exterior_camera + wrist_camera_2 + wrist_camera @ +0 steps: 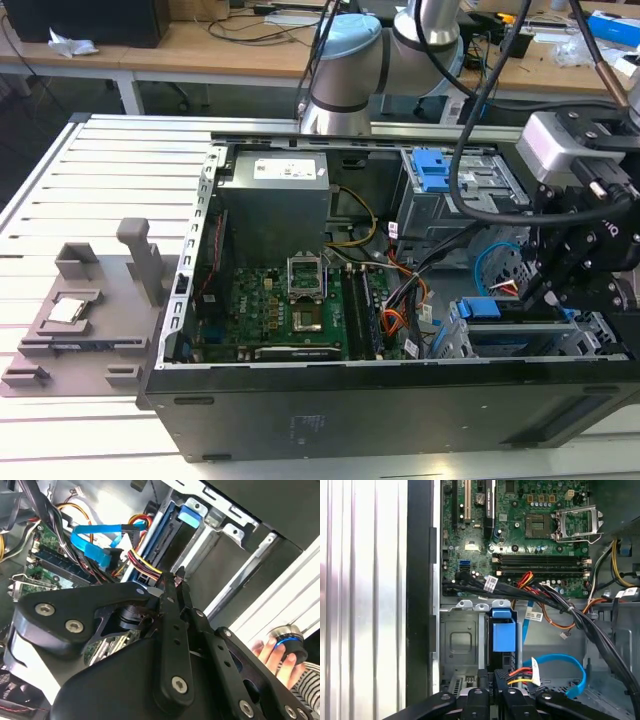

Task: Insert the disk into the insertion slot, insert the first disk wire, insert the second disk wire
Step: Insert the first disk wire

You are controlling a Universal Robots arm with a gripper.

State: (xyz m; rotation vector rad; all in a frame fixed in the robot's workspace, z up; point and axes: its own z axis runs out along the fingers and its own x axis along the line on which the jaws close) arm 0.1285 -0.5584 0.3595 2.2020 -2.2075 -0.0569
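Blue plastic frames the disk (pixel 502 632), which is seated inside the insertion slot (pixel 461 640). The slot is a silver cage at the near corner of the open computer case (pixel 300 420), on the exterior view's right. The gripper (pixel 176 576) hangs just beside the disk's exposed end. Its fingers are drawn nearly together on the plug of a red, yellow and black wire (pixel 141 561). A loose blue cable (pixel 555 657) curls nearby.

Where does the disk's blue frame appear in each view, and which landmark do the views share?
Exterior view: blue frame in the silver cage, the exterior view's right.
Second wrist view: blue frame near the red-yellow wires.
First wrist view: blue frame next to those wires.
Shared landmark: the light blue cable.
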